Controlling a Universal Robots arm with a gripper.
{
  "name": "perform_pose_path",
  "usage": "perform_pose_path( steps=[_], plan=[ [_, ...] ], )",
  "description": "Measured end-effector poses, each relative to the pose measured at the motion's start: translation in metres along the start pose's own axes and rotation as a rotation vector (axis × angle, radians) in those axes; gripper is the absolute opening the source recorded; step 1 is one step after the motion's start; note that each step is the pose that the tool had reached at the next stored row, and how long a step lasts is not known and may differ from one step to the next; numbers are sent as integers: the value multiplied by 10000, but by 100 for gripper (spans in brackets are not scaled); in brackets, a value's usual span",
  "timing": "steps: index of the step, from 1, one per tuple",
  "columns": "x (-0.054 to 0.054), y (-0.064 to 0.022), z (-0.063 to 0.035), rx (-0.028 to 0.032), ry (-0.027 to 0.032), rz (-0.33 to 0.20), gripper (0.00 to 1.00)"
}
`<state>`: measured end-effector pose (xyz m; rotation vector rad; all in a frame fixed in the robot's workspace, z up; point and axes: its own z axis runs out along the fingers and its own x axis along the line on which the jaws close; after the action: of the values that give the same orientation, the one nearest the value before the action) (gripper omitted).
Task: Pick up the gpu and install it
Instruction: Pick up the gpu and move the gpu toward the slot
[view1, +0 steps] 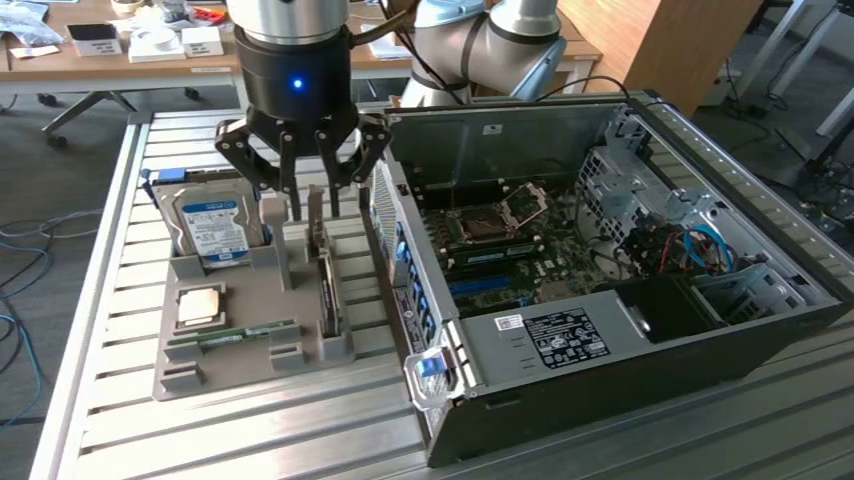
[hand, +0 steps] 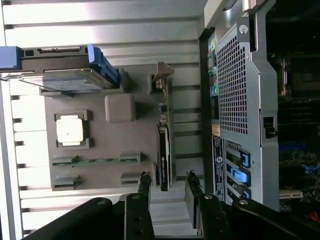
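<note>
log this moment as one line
gripper: open, just over gpu | gpu: upright on edge in grey tray, not gripped | case: open, gpu not installed

From my screen the gpu (view1: 327, 285) stands on its edge in the grey tray (view1: 234, 368), so I see only its thin side; both flat faces are hidden from me. In the exterior view the gripper (view1: 324, 200) stands in front of the far end of the card, and the arm above it is cut off by the picture's edge. In the wrist view the fingers and their linkage enter the picture. The hard drive (hand: 65, 75) and the computer case (hand: 240, 100) are both cut off by the edge there. The print on the power supply label (view1: 567, 335) is too small for me to read.
</note>
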<state>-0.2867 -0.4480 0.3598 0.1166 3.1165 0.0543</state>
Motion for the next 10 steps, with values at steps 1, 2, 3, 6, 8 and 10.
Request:
perform_pose_path(
  steps=[1, 2, 3, 6, 8, 10],
  plan=[
    [0, 0, 8, 0, 1, 0, 42],
    [0, 0, 12, 1, 2, 0, 42],
    [0, 0, 12, 2, 2, 0, 42],
    [1, -1, 13, 1, 1, 0, 42],
    [1, -1, 13, 0, 1, 0, 42],
    [0, 0, 17, -1, 0, 0, 42]
  ],
)
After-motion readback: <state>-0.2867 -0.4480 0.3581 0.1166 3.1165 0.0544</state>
